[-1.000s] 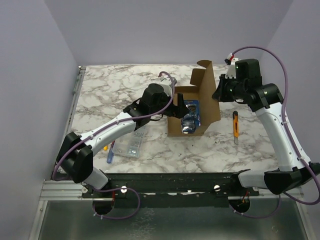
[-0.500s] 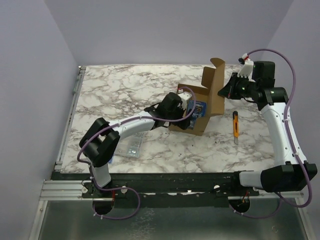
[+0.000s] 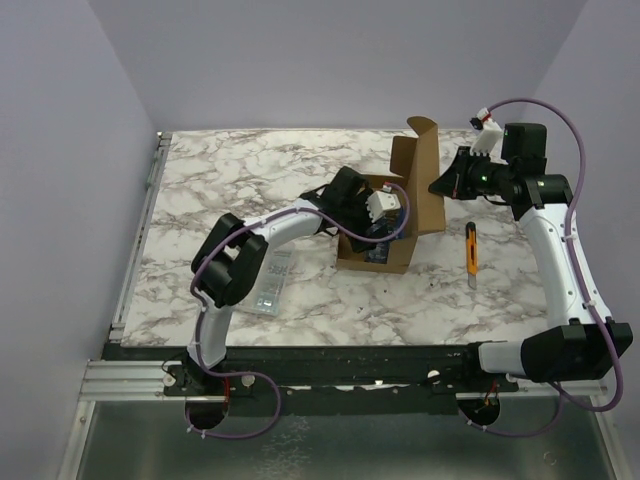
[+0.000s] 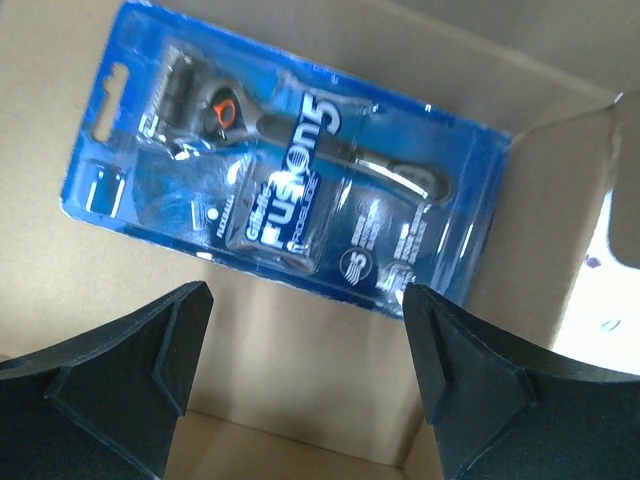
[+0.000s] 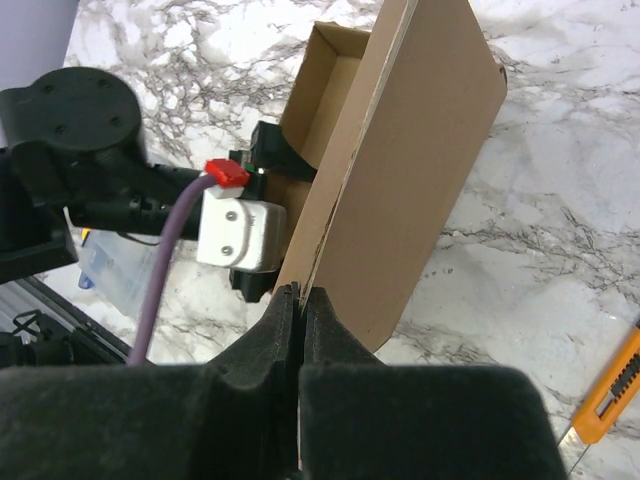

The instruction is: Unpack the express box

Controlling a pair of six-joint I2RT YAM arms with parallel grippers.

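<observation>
The express box [image 3: 375, 262], brown cardboard, lies open mid-table with its flap lid [image 3: 428, 185] standing upright. My right gripper [image 3: 441, 186] is shut on the lid's free edge; in the right wrist view the pads [image 5: 300, 292] pinch the cardboard lid [image 5: 410, 150]. My left gripper [image 3: 383, 214] reaches down inside the box. In the left wrist view it stands open [image 4: 305, 300] just above the box floor [image 4: 300, 400]. Beyond its fingertips a blue razor blister pack [image 4: 290, 170] lies flat, with nothing between the fingers.
A yellow box cutter [image 3: 471, 250] lies on the marble right of the box. A clear organizer case [image 3: 270, 286] sits left of the box beside the left arm's elbow. Box walls stand close on both sides of the left fingers.
The left arm has swung right and dipped its gripper into the box over the razor pack. The right gripper has kept its hold and shifted the lid slightly; the box turned a little.
</observation>
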